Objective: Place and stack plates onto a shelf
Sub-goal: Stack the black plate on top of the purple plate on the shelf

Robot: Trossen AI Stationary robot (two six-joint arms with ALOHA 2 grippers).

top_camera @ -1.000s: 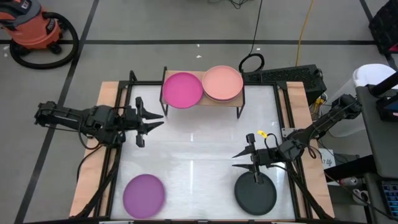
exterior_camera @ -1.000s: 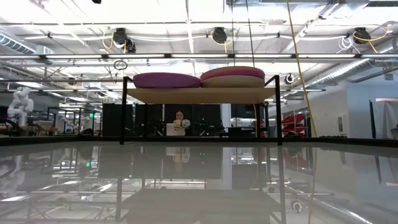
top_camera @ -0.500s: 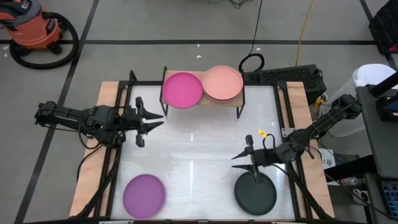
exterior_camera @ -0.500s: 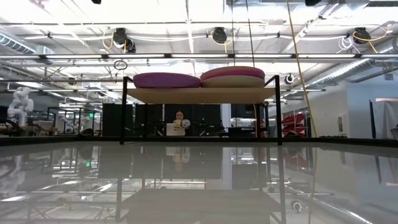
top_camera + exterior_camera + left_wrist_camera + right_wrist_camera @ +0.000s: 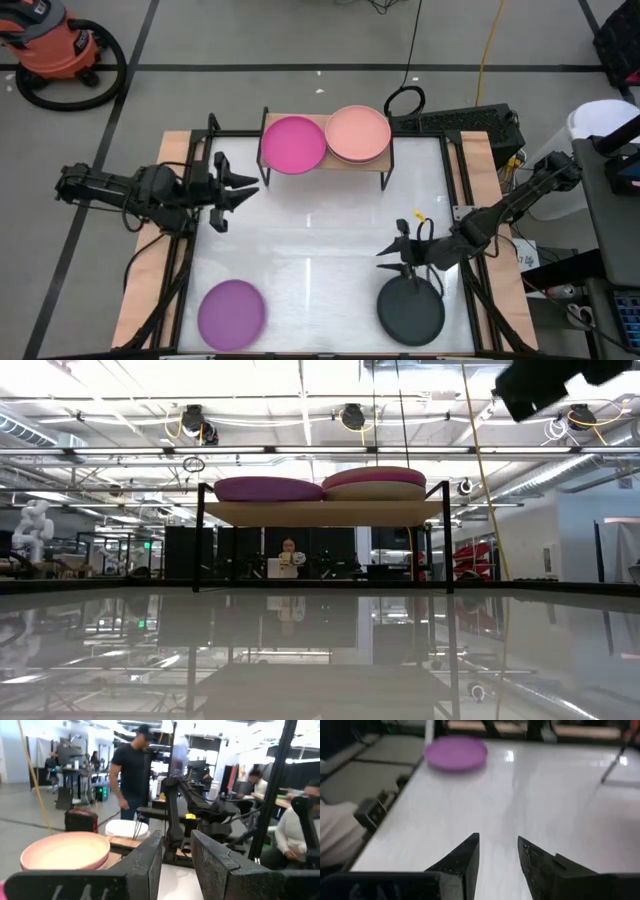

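White table (image 5: pixel 320 235) filling centre frame. Wooden shelf (image 5: pixel 352 164) at upper centre, bearing magenta plate (image 5: pixel 293 144) and salmon plate (image 5: pixel 358 134). Purple plate (image 5: pixel 231 310) lower left, black plate (image 5: pixel 411 309) lower right. Left gripper (image 5: pixel 240 186) at mid left, fingers apart, empty. Right gripper (image 5: pixel 391 250) just above black plate, fingers apart.

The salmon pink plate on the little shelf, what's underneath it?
The salmon pink plate tops a stack on the shelf. The low view shows a beige plate directly beneath it. Whether more plates lie inside the stack cannot be seen.
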